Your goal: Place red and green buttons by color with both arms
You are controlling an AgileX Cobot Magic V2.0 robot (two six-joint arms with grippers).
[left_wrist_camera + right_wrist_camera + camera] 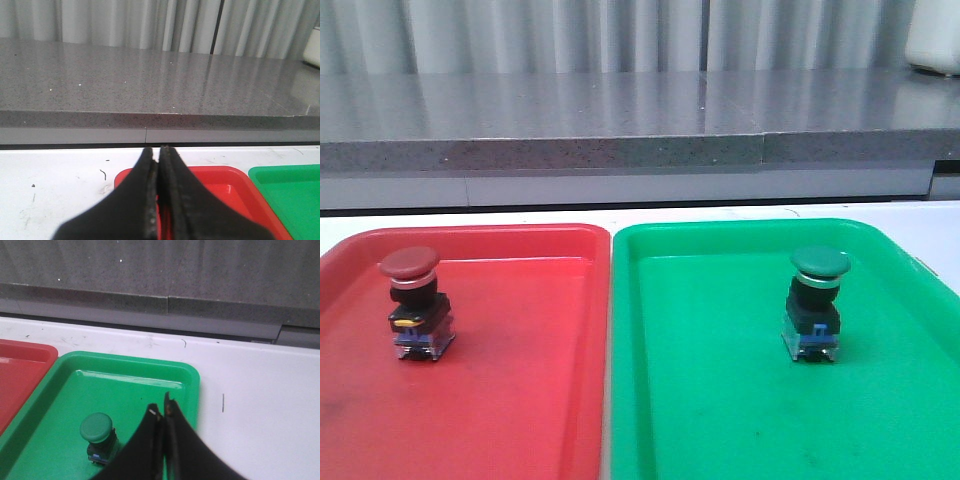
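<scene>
left gripper (159,152): jaws pressed together, nothing between them, tips above the near-left corner of the red tray (235,187) | right gripper (164,410): jaws pressed together, empty, tips over the green tray (130,390), near its right rim

White table (520,215), kinda scuffed with small dark marks. Two plastic trays sit right on it side by side, basically touching: red tray (520,400) on the left, green tray (720,420) on the right.
</scene>
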